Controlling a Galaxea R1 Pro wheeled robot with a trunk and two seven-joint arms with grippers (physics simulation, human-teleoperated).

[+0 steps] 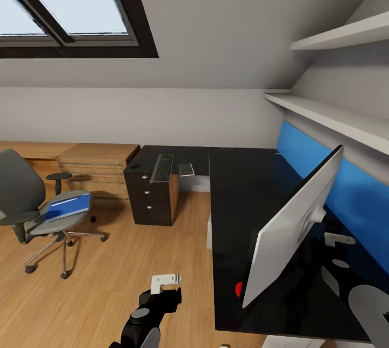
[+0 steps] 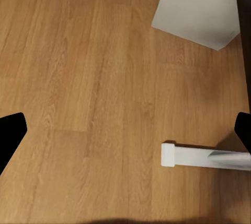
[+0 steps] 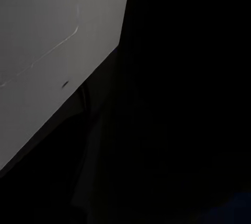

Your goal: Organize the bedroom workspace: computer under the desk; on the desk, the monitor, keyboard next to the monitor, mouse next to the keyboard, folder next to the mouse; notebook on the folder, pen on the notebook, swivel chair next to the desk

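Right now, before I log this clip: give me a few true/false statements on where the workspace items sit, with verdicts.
1. The folder lies on the swivel chair seat. True.
2. The keyboard is on the floor. False: it lies on the desk, above the drawers.
3. The monitor stands on the desk. True.
4. The swivel chair is tucked against the desk. False: it stands apart, on open floor.
5. The left gripper grips the folder. False: it hangs over floor, holding nothing.

Left gripper point(image 1: 165, 282) low, fingers point(image 2: 10, 135) spread

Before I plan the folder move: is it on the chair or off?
On: the folder lies flat on the swivel chair seat.
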